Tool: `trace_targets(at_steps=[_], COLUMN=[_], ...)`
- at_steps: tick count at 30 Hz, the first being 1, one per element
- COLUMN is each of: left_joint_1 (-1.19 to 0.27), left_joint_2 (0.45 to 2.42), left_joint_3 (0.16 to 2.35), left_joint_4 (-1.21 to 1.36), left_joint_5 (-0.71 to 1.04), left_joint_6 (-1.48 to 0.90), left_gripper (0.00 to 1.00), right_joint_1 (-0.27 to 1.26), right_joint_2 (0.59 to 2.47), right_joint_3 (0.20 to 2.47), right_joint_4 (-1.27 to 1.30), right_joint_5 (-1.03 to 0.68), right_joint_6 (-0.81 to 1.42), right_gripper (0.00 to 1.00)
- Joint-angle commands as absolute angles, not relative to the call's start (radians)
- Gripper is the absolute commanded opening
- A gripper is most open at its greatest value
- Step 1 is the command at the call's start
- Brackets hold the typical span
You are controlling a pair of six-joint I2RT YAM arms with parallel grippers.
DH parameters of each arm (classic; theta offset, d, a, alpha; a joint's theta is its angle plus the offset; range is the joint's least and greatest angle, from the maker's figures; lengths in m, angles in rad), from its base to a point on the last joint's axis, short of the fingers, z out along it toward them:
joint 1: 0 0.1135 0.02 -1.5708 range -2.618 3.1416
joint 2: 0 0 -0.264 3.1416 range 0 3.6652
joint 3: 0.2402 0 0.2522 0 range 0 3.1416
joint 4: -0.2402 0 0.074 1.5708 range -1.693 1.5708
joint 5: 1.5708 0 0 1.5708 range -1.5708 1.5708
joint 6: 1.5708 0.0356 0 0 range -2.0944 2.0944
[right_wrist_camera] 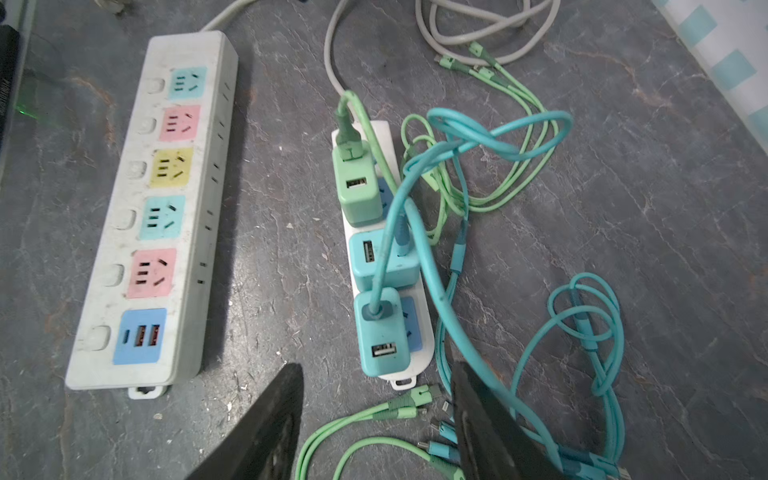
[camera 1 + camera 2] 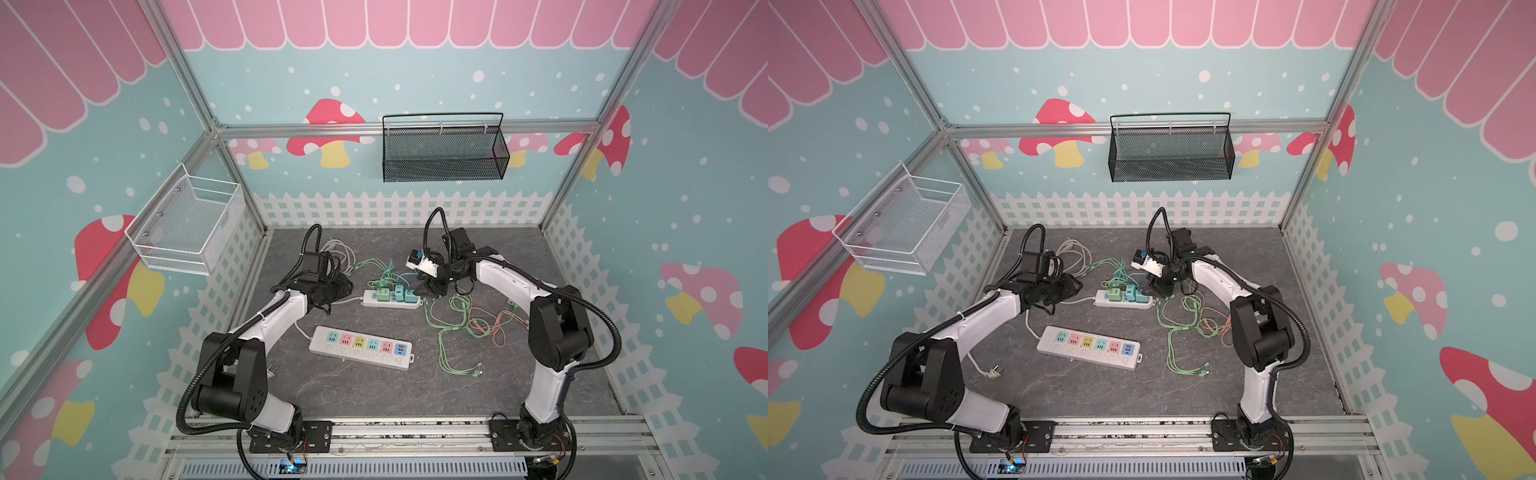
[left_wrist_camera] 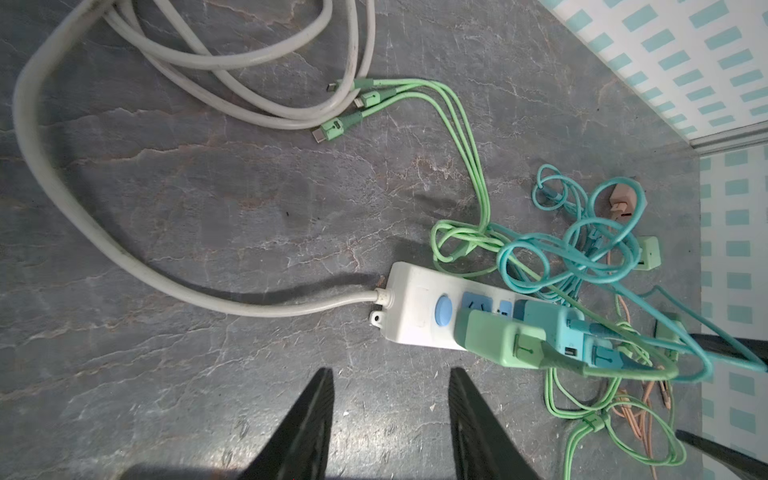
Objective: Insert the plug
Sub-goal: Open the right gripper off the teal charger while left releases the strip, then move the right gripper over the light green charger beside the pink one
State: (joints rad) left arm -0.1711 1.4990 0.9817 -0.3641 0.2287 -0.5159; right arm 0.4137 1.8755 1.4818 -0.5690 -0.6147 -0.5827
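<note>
Teal cable (image 1: 461, 145) across chargers (image 1: 384, 262), green cables (image 3: 465, 143) beside strip (image 3: 411, 291)

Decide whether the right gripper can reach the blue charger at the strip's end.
Probably yes: the blue charger sits just ahead of the open right gripper, though a teal cable crosses one finger.

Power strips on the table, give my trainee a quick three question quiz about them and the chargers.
1. True or false: a charger is plugged into the long multicoloured strip.
2. How many chargers sit in the small strip? A two, B three, C four.
3. What colour is the charger nearest the small strip's cord end?

Key: 1 false, all its sockets are free. 2 B. 3 green; it is the green charger, and the other two are blue.
</note>
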Motion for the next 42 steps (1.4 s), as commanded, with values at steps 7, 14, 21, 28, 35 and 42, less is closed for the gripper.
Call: trace_targets(at_steps=[7,14,21,28,35,42], left_joint_1=[-0.159,-0.16,-0.16,-0.159,-0.16,-0.16], left_joint_2=[1.428,1.343,1.268,1.218,1.189,1.177], left_joint_3=[0.975,0.938,0.899,0.873,0.867,0.86], left_joint_4=[-0.411,-0.422,-0.428,-0.434,-0.452,-0.451], left_joint_5=[0.274,0.274,0.283,0.295,0.292,0.289], left_joint_6=[-0.489,-0.489,-0.506,-0.516,-0.511,-0.508], left_gripper=[0.5,0.61,0.67,0.7,0.74,0.76], right_joint_1=[0.387,0.312,0.253,0.202,0.155,0.133], right_joint_2=[1.771,1.673,1.665,1.704,1.744,1.842], right_joint_3=[1.426,1.356,1.322,1.237,1.178,1.222], right_joint_4=[-0.586,-0.354,-0.298,-0.249,-0.143,-0.108], right_joint_5=[-0.778,-0.613,-0.212,0.034,0.045,0.07], right_joint_6=[-0.568,-0.269,0.021,0.215,0.389,0.615], right_gripper=[0.61,0.62,0.63,0.63,0.64,0.65])
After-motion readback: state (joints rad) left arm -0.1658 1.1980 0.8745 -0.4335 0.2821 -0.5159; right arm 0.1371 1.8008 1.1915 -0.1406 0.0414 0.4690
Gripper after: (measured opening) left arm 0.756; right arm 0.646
